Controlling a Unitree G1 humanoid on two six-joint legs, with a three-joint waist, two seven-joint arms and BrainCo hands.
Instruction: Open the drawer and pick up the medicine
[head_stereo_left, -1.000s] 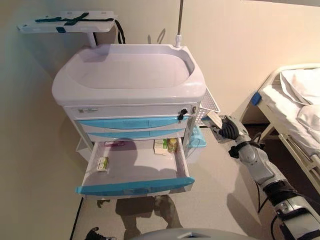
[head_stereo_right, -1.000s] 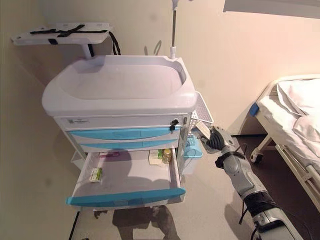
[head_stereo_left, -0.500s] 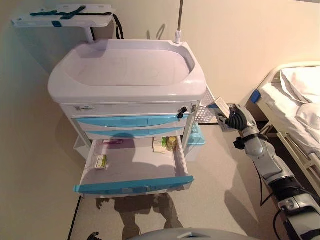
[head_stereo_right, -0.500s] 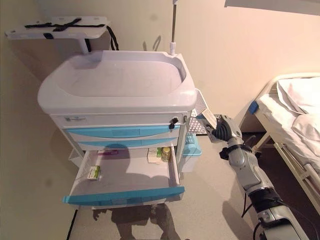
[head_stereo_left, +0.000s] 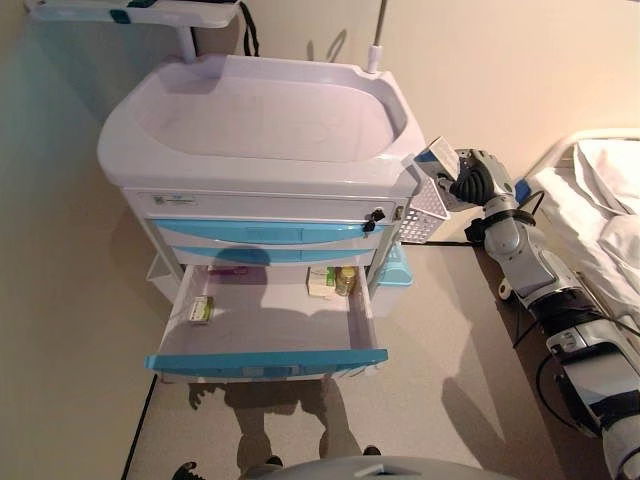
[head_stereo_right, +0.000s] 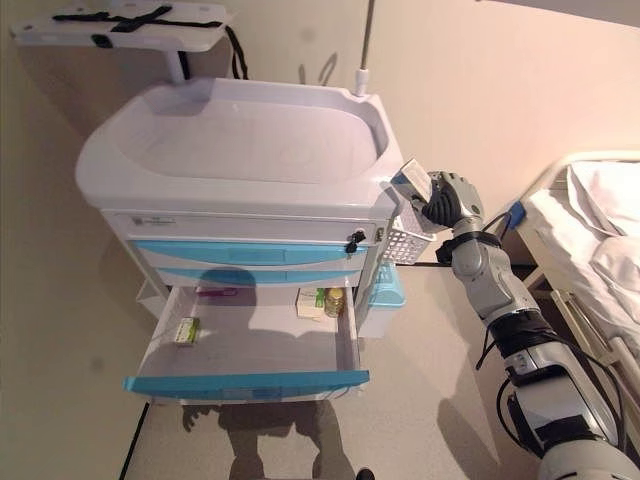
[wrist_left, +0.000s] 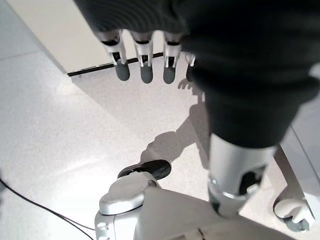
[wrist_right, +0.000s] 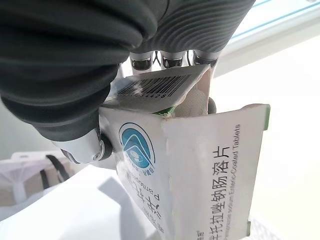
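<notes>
The cart's bottom drawer (head_stereo_left: 266, 361) stands pulled out, with a blue front. In it lie a small green box (head_stereo_left: 201, 309) at the left, a pink item (head_stereo_left: 228, 269) at the back left, and a box (head_stereo_left: 321, 282) and a small bottle (head_stereo_left: 346, 282) at the back right. My right hand (head_stereo_left: 474, 180) is shut on a white medicine box (head_stereo_left: 437, 160), held up at the cart top's right edge, above the wire basket (head_stereo_left: 425, 205). The box fills the right wrist view (wrist_right: 200, 170). My left hand (wrist_left: 145, 70) hangs open over the floor.
The white cart top (head_stereo_left: 265, 115) is a shallow tray. Two shut blue drawers sit above the open one. A light-blue bin (head_stereo_left: 397, 270) hangs on the cart's right side. A bed (head_stereo_left: 610, 200) stands at the right, and a shelf on the cart's own post at the top left.
My right hand has risen with the medicine box from beside the drawers to the level of the cart top. The camera has shifted; the drawer has not moved.
</notes>
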